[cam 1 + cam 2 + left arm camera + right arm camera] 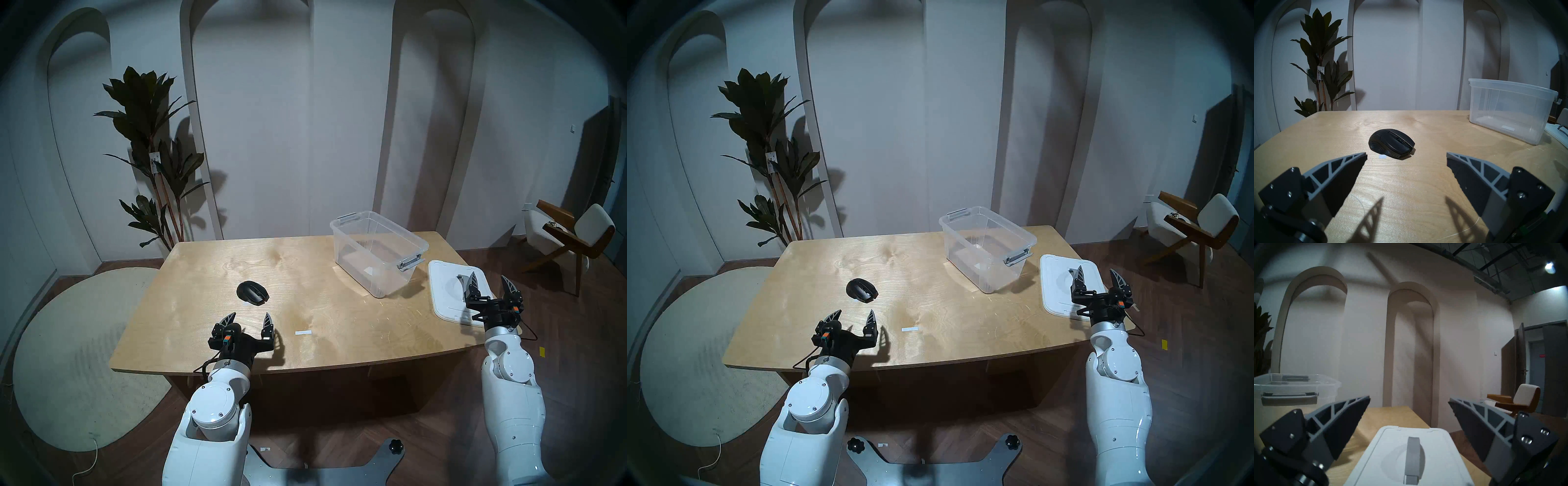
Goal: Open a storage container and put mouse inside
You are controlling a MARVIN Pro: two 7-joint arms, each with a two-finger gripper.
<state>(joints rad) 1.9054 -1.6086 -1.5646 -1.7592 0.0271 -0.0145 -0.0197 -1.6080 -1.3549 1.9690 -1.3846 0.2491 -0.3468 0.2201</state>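
The clear storage bin [378, 253] stands open and empty at the table's back right, grey latches hanging; it shows in the left wrist view [1508, 110] and the right wrist view [1293, 390]. Its white lid [444, 292] with a grey handle [1413, 458] lies flat at the table's right edge. The black mouse [252, 293] lies left of centre, also in the left wrist view [1392, 143]. My left gripper [248, 318] is open and empty just in front of the mouse. My right gripper [490, 283] is open and empty above the lid.
A small white tape strip [303, 332] lies on the wooden table [203, 258] near the front. A potted plant [152, 152] stands behind the table's left corner. A wooden chair [570, 237] stands at the far right. A round rug [78, 339] lies left.
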